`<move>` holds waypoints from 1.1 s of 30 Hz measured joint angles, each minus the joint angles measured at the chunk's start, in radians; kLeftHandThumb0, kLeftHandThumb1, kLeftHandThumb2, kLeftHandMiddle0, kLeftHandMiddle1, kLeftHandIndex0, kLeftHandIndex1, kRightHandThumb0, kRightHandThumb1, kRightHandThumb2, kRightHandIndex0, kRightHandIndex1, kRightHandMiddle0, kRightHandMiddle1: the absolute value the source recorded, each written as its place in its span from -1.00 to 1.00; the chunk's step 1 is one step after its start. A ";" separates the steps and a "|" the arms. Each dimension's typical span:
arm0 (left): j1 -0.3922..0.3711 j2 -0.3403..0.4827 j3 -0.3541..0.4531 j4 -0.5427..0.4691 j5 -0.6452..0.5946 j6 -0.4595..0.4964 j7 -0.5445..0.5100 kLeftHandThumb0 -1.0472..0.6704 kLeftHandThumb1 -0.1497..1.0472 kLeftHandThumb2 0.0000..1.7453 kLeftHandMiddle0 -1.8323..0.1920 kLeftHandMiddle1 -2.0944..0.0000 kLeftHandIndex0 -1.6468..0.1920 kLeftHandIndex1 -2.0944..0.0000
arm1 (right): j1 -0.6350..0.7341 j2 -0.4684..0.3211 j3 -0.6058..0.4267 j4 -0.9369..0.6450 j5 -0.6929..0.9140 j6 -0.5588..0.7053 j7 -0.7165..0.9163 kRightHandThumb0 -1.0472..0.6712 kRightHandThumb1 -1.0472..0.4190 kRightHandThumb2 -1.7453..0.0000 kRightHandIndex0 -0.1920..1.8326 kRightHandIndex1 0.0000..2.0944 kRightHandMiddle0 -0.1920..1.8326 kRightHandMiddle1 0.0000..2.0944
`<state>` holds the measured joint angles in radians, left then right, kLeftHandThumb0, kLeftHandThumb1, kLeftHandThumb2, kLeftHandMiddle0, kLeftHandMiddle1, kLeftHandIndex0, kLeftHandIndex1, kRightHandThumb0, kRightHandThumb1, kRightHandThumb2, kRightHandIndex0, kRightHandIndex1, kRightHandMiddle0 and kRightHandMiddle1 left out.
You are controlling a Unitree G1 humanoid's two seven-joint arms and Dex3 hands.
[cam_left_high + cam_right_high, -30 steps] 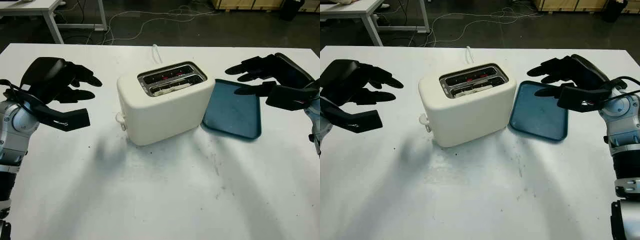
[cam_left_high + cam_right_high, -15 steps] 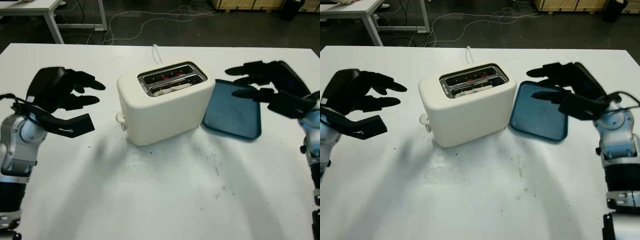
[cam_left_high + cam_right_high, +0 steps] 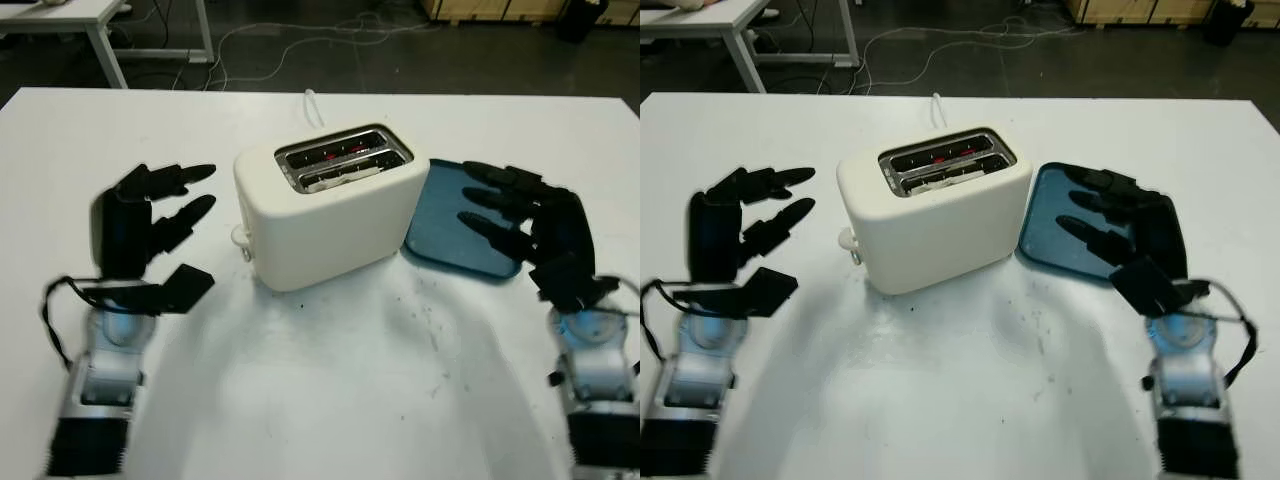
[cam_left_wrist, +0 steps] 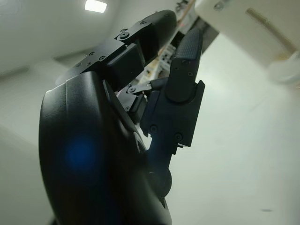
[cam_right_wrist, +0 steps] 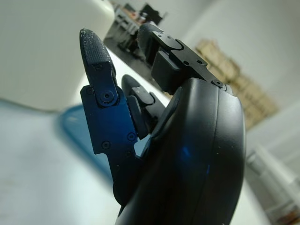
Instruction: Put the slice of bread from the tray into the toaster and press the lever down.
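One boxy cream toaster (image 3: 328, 205), flat blue tray (image 3: 455, 225)

my 2 head eyes look forward and down at the white table (image 3: 330, 390), sharing the toaster (image 3: 330, 215), the tray (image 3: 470, 235) and both hands from slightly offset spots. each wrist camera sits right against its own black hand, the left hand (image 4: 117, 140) glimpsing the toaster, the right hand (image 5: 178, 140) the tray.

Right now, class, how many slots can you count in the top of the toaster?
2: the rear slot glows red inside, and the front slot, nearer the robot, holds something pale, likely the bread.
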<state>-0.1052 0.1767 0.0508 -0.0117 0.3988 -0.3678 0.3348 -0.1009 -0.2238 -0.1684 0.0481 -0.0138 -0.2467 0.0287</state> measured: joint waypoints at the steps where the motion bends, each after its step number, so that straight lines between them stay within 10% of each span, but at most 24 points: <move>1: 0.015 -0.024 -0.014 -0.004 -0.012 -0.001 0.000 -0.33 0.79 -0.76 0.42 0.03 -0.02 1.00 | 0.018 0.028 0.007 -0.003 0.001 0.000 -0.006 -0.37 -0.83 0.91 -0.10 -1.00 -0.20 -1.00; 33: 0.070 -0.085 -0.016 -0.010 0.047 0.071 0.044 -0.36 0.79 -0.74 0.42 0.31 0.13 1.00 | 0.065 0.129 0.085 -0.050 -0.008 0.067 -0.031 -0.40 -0.83 0.93 -0.18 -0.99 -0.21 -0.99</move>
<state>-0.0357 0.0919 0.0344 -0.0214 0.4454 -0.2963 0.3790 -0.0359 -0.0952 -0.0830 -0.0020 -0.0221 -0.1799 -0.0022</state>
